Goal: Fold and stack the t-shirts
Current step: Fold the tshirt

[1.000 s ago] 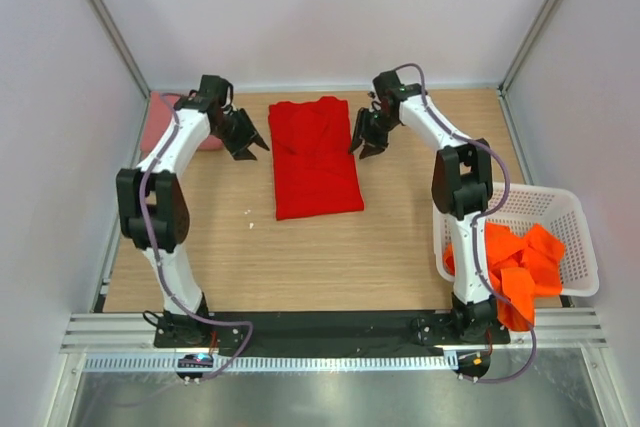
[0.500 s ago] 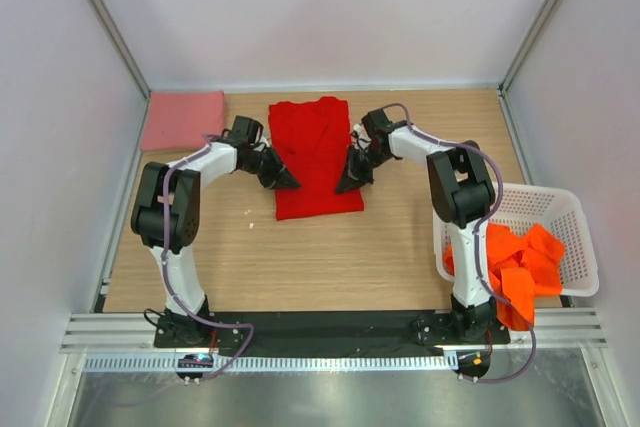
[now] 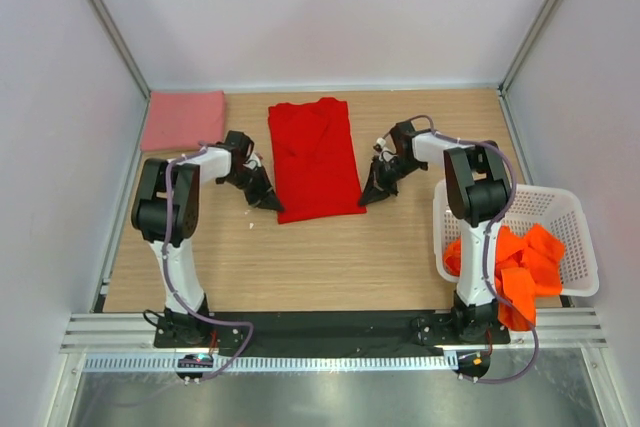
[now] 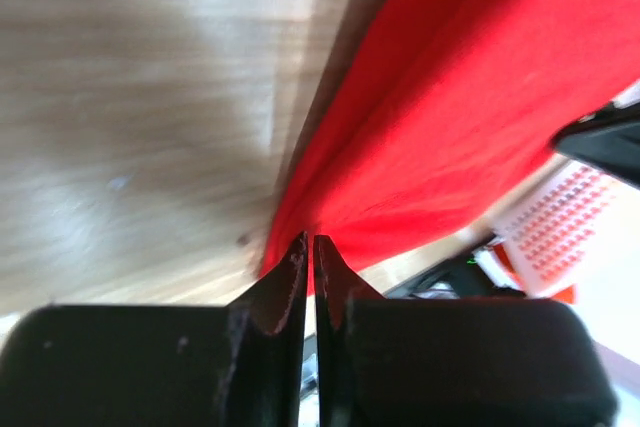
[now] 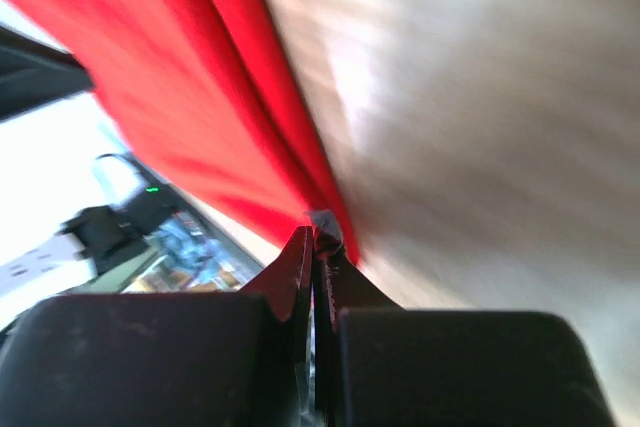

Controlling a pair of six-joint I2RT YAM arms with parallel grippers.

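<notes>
The wooden counter point(image 3: 320, 257) carries a bright red t-shirt point(image 3: 315, 162) lying flat between the two claws. A white lattice basket point(image 3: 575, 217) of orange t-shirts point(image 3: 520, 262) sits right of the right claw, and a folded salmon pink t-shirt point(image 3: 183, 119) lies beyond and left of the left claw. The left claw point(image 3: 275, 209) is pinched tight on the red t-shirt's near left corner, and the right claw point(image 3: 365, 199) is pinched on its near right corner.

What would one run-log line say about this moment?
left gripper: shut on red t-shirt, near left corner | right gripper: shut on near right corner | pink t-shirt: folded, far left
</notes>
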